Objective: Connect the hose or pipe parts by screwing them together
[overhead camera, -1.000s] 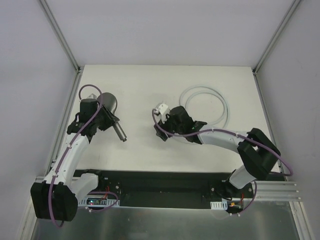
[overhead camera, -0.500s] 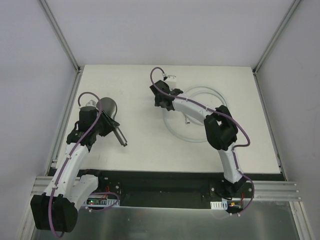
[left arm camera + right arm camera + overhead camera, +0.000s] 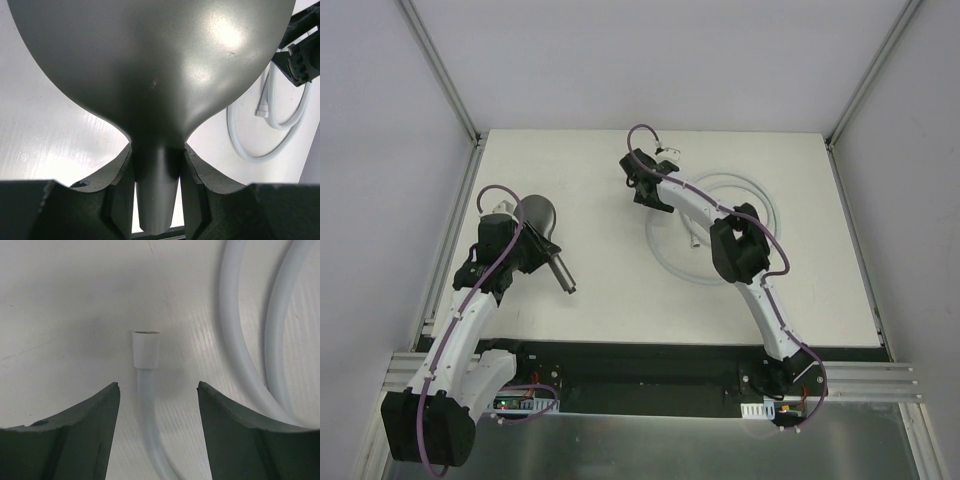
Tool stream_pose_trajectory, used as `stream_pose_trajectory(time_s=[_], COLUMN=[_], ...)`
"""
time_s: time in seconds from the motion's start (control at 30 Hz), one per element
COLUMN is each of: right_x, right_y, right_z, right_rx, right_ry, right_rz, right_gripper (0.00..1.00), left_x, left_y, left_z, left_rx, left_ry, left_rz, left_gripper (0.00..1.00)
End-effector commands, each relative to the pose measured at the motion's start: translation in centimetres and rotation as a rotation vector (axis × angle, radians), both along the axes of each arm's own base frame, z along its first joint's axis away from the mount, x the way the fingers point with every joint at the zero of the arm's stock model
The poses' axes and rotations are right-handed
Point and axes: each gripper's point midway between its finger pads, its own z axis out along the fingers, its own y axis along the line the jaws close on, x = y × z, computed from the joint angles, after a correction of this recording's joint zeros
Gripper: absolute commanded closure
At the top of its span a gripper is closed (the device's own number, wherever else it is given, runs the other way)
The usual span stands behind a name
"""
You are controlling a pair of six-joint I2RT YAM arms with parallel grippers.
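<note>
Right claw (image 3: 158, 385) is spread wide with nothing held, over the far-centre part of the worktop (image 3: 590, 160). The hose (image 3: 245, 340) lies coiled on the worktop's right half. Its end fitting (image 3: 146, 349) sits straight ahead of the claw, centred between the fingers and just past the tips, with its long axis along the claw's reach and its open end pointing away. A short push forward should bracket it. Left claw (image 3: 156, 165) pinches the shower head (image 3: 150, 65) at the neck near the left edge, well apart from the fitting. The right arm is nearer.
</note>
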Motion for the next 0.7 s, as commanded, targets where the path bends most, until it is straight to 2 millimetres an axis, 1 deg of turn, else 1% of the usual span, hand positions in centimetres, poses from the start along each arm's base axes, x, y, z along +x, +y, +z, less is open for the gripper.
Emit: stream_pose_trajectory(time_s=[0.0, 0.1, 0.17, 0.23, 0.27, 0.3, 0.33, 0.37, 0.43, 0.6, 0.67], right_x=[0.6, 1.3, 2.0, 2.1, 2.2, 2.6, 2.7, 2.8, 3.1, 2.8, 2.8], right_y=[0.0, 0.4, 1.0, 1.0, 1.0, 1.4, 1.4, 1.3, 1.4, 1.1, 1.2], right_z=[-0.7, -1.4, -1.4, -1.5, -2.4, -1.7, -1.7, -2.3, -1.9, -2.7, -2.5], right_rx=[0.056, 0.074, 0.093, 0.091, 0.088, 0.1, 0.105, 0.102, 0.109, 0.088, 0.077], right_ry=[0.054, 0.077, 0.075, 0.086, 0.101, 0.091, 0.093, 0.104, 0.1, 0.124, 0.127], right_rz=[-0.041, -0.032, -0.032, -0.032, -0.033, -0.029, -0.032, -0.035, -0.035, -0.015, 0.014], right_gripper=[0.36, 0.38, 0.39, 0.41, 0.42, 0.44, 0.45, 0.46, 0.48, 0.58, 0.6], left_x=[1.3, 1.2, 1.3, 1.3, 1.3, 1.4, 1.4, 1.4, 1.5, 1.6, 1.6], left_y=[-0.2, -0.2, -0.1, -0.2, -0.2, -0.1, -0.1, -0.1, -0.1, 0.0, 0.0], left_z=[2.4, 2.3, 2.4, 2.4, 2.4, 2.5, 2.5, 2.5, 2.5, 2.5, 2.5], left_rx=[-0.029, -0.03, -0.028, -0.029, -0.028, -0.028, -0.026, -0.026, -0.023, -0.019, -0.019], left_ry=[-0.107, -0.108, -0.11, -0.11, -0.11, -0.11, -0.112, -0.112, -0.111, -0.108, -0.108], left_rz=[0.001, 0.005, 0.007, 0.006, 0.006, 0.007, 0.008, 0.008, 0.009, 0.014, 0.014], left_gripper=[1.0, 1.0, 1.0, 1.0, 1.0, 1.0, 1.0, 1.0, 1.0, 1.0, 1.0])
